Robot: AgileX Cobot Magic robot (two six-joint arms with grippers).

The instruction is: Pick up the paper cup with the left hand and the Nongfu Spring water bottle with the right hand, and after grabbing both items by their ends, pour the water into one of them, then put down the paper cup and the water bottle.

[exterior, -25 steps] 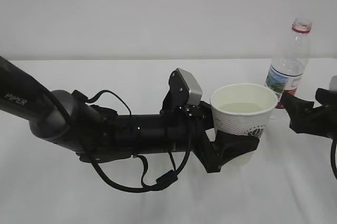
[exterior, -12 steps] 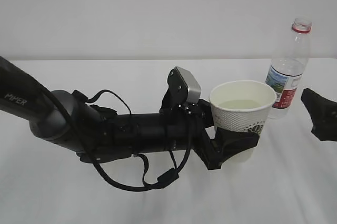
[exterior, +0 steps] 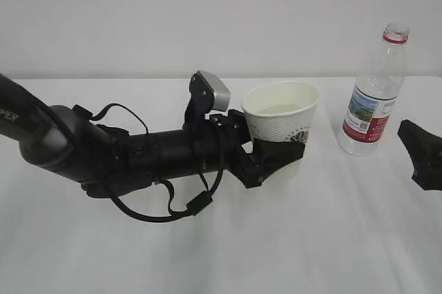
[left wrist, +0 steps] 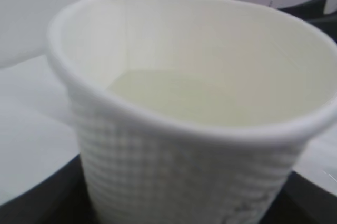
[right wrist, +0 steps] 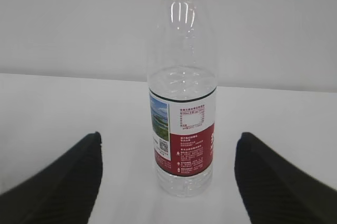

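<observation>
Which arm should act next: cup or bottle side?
Left. Its gripper holds the paper cup, with water inside, above the table, so setting it down likely comes next. The bottle already stands upright, and the right gripper, jaws open, is clear of it.

Left black "PIPER" arm's gripper (exterior: 276,159) stretches level across the middle, jaws clamped around a load. Right black gripper (right wrist: 168,182) sits low at right edge, jaws spread, holding nothing.

Bright, even light, faint shadows; close paper cup (left wrist: 195,129) blurred.
</observation>
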